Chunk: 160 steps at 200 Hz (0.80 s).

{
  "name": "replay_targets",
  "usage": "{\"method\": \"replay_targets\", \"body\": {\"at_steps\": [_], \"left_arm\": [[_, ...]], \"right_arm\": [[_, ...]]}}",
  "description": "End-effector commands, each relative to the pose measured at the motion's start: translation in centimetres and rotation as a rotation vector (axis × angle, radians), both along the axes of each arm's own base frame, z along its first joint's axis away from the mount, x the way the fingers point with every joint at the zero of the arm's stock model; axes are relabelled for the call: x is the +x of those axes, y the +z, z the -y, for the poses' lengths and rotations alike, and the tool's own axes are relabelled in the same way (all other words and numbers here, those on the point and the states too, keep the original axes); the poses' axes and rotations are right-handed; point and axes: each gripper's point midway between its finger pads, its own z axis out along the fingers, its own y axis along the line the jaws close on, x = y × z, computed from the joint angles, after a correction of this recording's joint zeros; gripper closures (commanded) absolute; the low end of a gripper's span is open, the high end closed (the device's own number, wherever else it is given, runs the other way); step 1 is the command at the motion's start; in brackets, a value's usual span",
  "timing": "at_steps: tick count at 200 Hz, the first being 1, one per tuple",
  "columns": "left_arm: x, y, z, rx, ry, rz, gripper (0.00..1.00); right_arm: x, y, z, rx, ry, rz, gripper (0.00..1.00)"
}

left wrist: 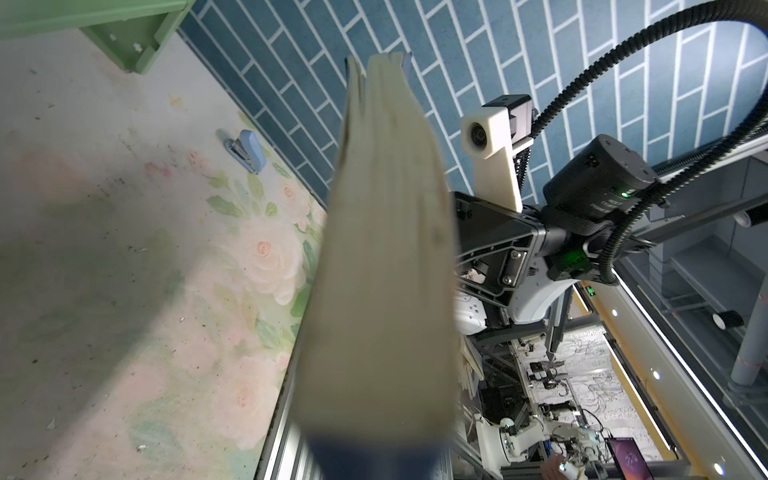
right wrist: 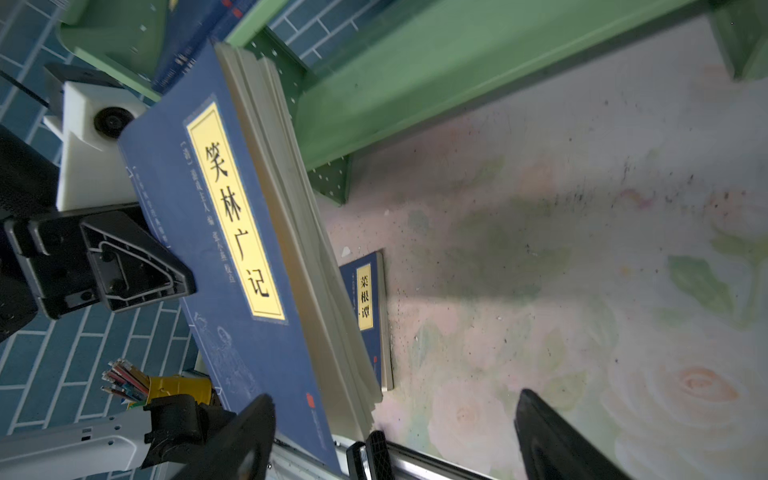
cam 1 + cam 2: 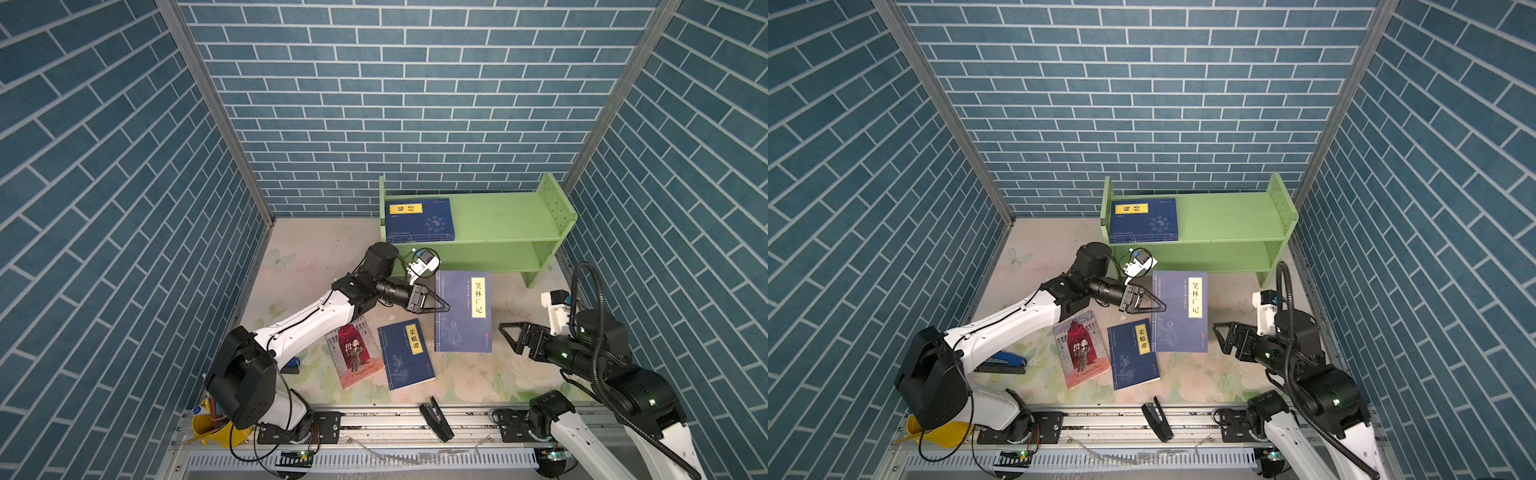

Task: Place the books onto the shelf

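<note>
Blue book (image 3: 463, 311) hangs clamped by its edge in the left gripper (image 3: 445, 308), the right gripper (image 3: 509, 338) with fingers spread and empty: carrying step, next probably a level lift onto the shelf (image 3: 498, 216).

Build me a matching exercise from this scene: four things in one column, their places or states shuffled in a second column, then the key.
Column one
1. book titled 笑林广记
2. book titled 易经
3. red-covered book
4. right pincer

Column two
a. lying flat on the table
b. open, holding nothing
c. on the shelf, top board
d. clamped in the left pincer, raised off the table

Pairs: 1-d, 2-c, 3-a, 4-b
</note>
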Motion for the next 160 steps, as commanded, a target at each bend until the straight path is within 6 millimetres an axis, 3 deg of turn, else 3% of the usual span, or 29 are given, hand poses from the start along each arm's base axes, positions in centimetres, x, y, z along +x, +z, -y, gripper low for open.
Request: {"method": "replay_targets", "body": {"at_steps": [1,48,87,127,160], "left_arm": [[-2.1,3.8,-1.2,-0.051,-0.102,0.132,1.0],[-1.2,9.3,-2.0,-0.027,-0.026,0.314,1.0],[2.3,14.4,-4.2,-0.034,0.187,0.458,1.0],[9.5,17.3,-9.0,-0.042,0.565,0.364,1.0],[12.1,18.8,-11.7,-0.195,0.653,0.186,1.0]], "right_arm": [[0.2,4.9,0.1,0.106,-0.028,0.161,0.08],[0.1,11.5,-1.1,0.256,0.029,0.355,0.04],[1.1,14.4,-2.3,0.321,0.069,0.418,0.05],[2.3,15.0,-4.1,0.398,0.127,0.421,0.05],[4.3,14.7,-6.4,0.49,0.197,0.379,0.06]]}}
